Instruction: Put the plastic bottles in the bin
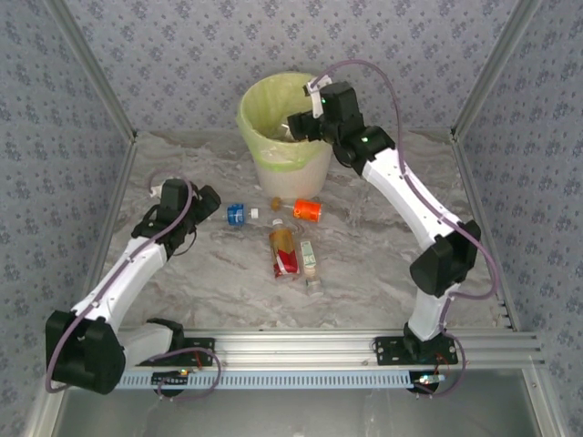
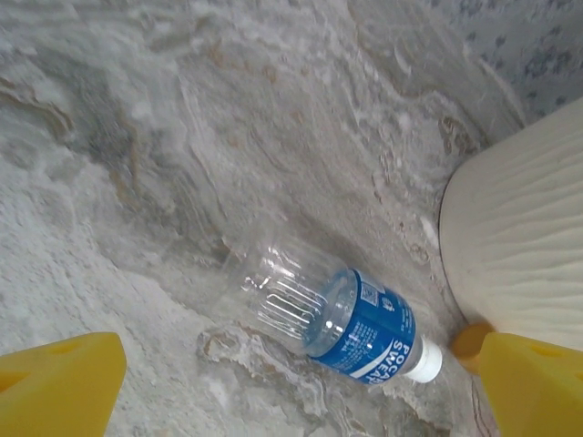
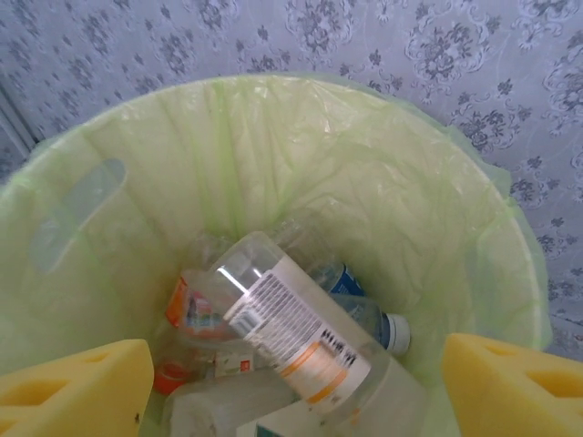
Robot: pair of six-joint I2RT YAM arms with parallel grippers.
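In the bin (image 1: 290,171), at the far middle of the table (image 1: 383,273), you already have several plastic bottles. From the right wrist view you look down into its pale green bag (image 3: 273,155). There a clear white-label bottle (image 3: 291,332) lies slanted on top of the others, and a blue-label one with a white cap is under it.

Four more bottles lie on their sides on the table in front of the bin. The blue-label bottle (image 2: 339,314) is to the left, with its white cap pointing toward the bin and near the bin wall. The orange-label bottle (image 1: 306,210) lies just in front of the bin. Nearer to you is the amber bottle (image 1: 284,251) with a red label. The green-and-white bottle (image 1: 311,259) lies just beside it on the right.

Your left gripper (image 2: 291,391) is low over the table, near the blue-label bottle. Its yellow fingers (image 2: 59,382) are spread wide and hold nothing. The bottle lies just ahead of them, not between them.

Your right gripper (image 3: 291,391) hangs above the bin mouth. Its fingers are also wide apart and empty.
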